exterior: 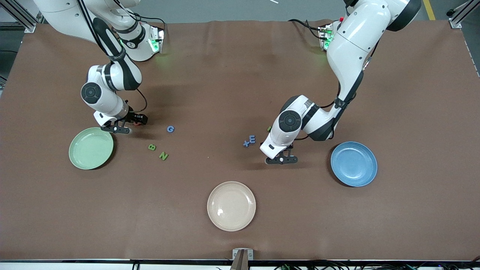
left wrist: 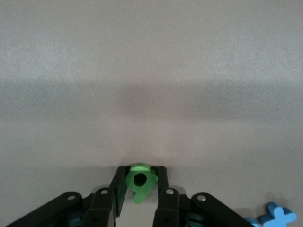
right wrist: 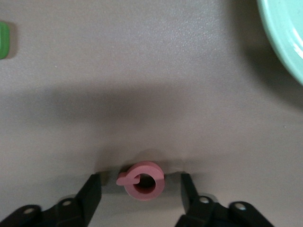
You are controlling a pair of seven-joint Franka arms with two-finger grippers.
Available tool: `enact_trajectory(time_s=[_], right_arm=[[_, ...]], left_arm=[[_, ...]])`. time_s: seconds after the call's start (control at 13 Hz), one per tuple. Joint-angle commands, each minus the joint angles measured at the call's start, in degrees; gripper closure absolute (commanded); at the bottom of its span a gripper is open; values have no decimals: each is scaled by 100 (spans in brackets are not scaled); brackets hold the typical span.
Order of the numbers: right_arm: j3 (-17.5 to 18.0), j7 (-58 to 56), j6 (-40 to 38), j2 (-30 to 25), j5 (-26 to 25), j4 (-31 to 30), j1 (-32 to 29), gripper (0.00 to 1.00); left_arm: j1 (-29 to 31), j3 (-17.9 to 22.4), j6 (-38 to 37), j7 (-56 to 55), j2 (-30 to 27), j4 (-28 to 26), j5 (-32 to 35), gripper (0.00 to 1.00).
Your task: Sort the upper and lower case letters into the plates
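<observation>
Left wrist view shows a small green letter, round with a hole and a short tail, pinched between the fingers of the left gripper; the clenched grip looks like a pickup just made or about to lift, since the letter sits at table level. Its tail points back toward the wrist, so its long axis runs along the fingers, not across them. Two blue letters, an x and an E, lie together just beside that gripper, and the blue plate waits near it toward the left arm's end of the table, still bare.

Right wrist view shows a pink letter, a ring with a small stub, lying flat on the brown table between the spread fingers of the right gripper, neither finger touching it; the claw appears lined up to close. The stub points sideways toward one finger, so the long axis lies across the gap. The mint green plate sits just beside this gripper, also bare. A blue G, a green B and a green N lie scattered near it. A cream plate sits nearest the front camera.
</observation>
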Motion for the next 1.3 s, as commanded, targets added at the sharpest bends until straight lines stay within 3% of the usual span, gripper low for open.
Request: enact_trajectory(time_s=[0.0, 0.31, 0.46, 0.61, 0.77, 0.84, 0.92, 1.0, 1.23], right_arm=[[-4, 107, 127, 28, 24, -77, 38, 38], [-4, 98, 223, 99, 24, -59, 12, 58], [-4, 98, 206, 90, 24, -50, 11, 71], [-21, 2, 49, 11, 24, 107, -23, 74], [-74, -147, -1105, -260, -37, 711, -207, 75], [-74, -574, -1895, -305, -37, 1132, -487, 75], [-74, -1196, -2539, -271, -37, 1641, -925, 75], [-74, -1812, -2780, -253, -46, 1959, -1286, 75], [-74, -2818, -2616, 106, -81, 2357, -1912, 75]], left_arm=[[179, 30, -58, -83, -182, 48, 243, 99], [846, 21, -1216, 626, -886, 39, 278, 99], [1233, 21, -1447, 1163, -1062, 21, 278, 98], [1698, 21, -1535, 1532, -1063, -5, 278, 97], [2138, 21, -1518, 1596, -958, -5, 287, 95], [2297, 21, -1492, 1613, -844, 4, 278, 83], [2412, 21, -1483, 1613, -817, 4, 278, 60], [2482, 21, -1474, 1613, -782, 4, 278, 1], [2439, -40, -1579, 1456, -895, -49, 269, 0]])
